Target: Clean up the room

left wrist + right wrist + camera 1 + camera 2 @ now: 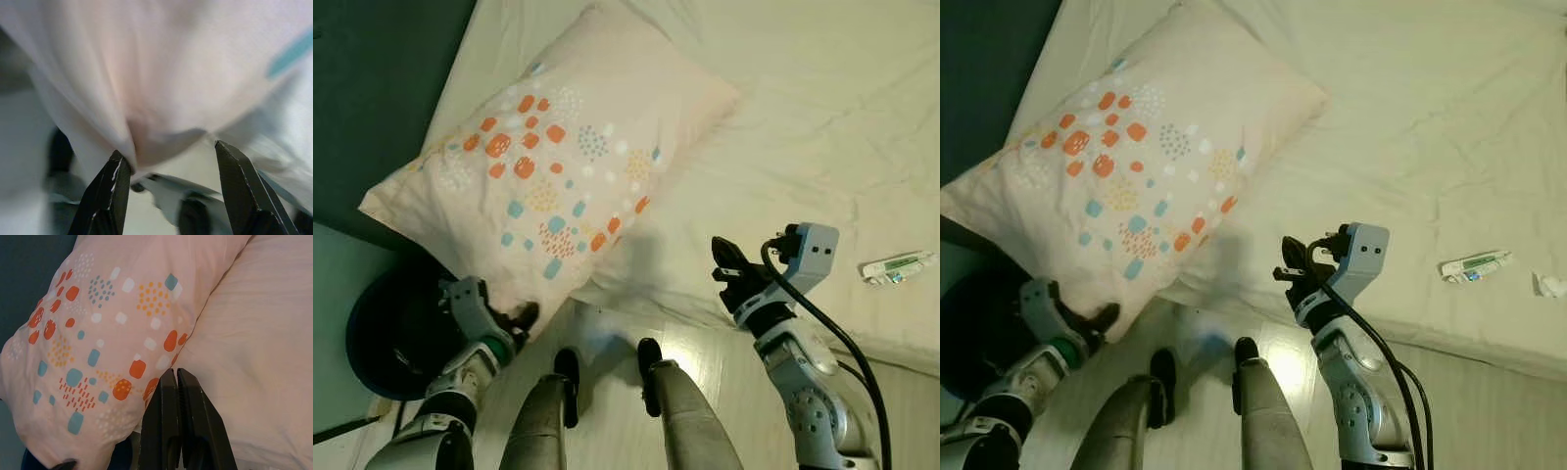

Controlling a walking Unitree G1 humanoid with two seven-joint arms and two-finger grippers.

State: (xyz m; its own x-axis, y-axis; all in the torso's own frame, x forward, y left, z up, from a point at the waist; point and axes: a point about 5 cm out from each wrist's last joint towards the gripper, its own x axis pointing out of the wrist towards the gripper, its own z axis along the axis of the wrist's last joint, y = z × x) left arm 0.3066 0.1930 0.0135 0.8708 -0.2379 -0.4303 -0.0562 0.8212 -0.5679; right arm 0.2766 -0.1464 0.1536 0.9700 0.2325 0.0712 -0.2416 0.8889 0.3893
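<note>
Dark blue and round, a basket or bin (396, 338) sits on the floor at my far left, partly under the overhanging corner of the pillow (548, 166). I note the left pincer (514, 323) at that lower corner; in the left wrist view its two fingers (105, 196) stand apart, with a fold of the pale pillow fabric (146, 98) bunched between them and touching one finger. That view is blurred, so I would say the fabric is between the fingers rather than firmly gripped. The pillow, pale pink with orange, teal and white patches, lies tilted across the left edge of the bed (803, 117), its lower end hanging past the mattress over the floor. To its right I see the right pincer (726, 262) raised beside the bed edge, its fingers (178, 421) pressed together on nothing. Farther right, a small tube (898, 266) lies on the white sheet, well apart from the pillow.
</note>
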